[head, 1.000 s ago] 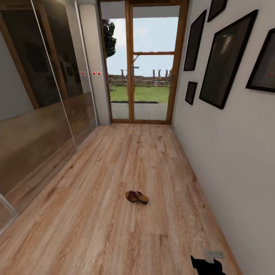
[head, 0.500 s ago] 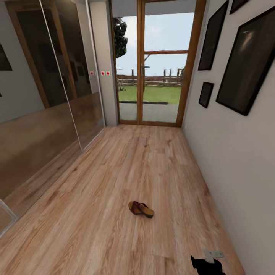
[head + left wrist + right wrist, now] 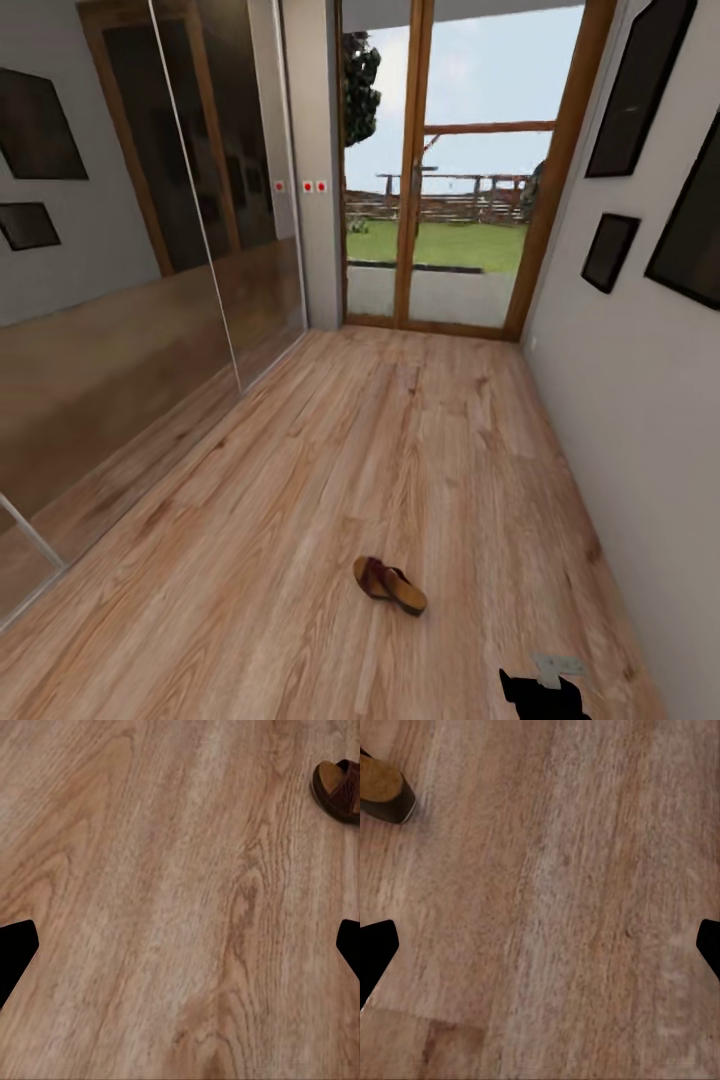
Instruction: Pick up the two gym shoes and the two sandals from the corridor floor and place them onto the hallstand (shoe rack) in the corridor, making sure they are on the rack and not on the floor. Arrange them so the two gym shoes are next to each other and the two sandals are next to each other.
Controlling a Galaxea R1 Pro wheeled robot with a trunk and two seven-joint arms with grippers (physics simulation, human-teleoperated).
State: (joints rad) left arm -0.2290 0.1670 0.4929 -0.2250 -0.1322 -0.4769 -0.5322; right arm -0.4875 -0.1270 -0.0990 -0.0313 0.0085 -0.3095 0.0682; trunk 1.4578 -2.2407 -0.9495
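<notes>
Both my jaws spread wide, nothing held, over corridor floor [image 3: 300,520]; one sandal [image 3: 390,585] lies mid-floor w/ strap up.

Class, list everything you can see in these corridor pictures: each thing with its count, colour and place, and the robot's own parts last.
Sandal: one, dark brown with tan footbed, on the floor mid-corridor.
Floor: one, light brown wood planks.
Glass door: one, wooden frame, far end, garden beyond.
Picture frames: several, black, on the right wall.
Mirrored panels: along the left wall.
Wall outlet: one, white, low on the right wall.
Left gripper: black fingertips apart, over bare floor.
Right gripper: black fingertips apart, over bare floor.
</notes>
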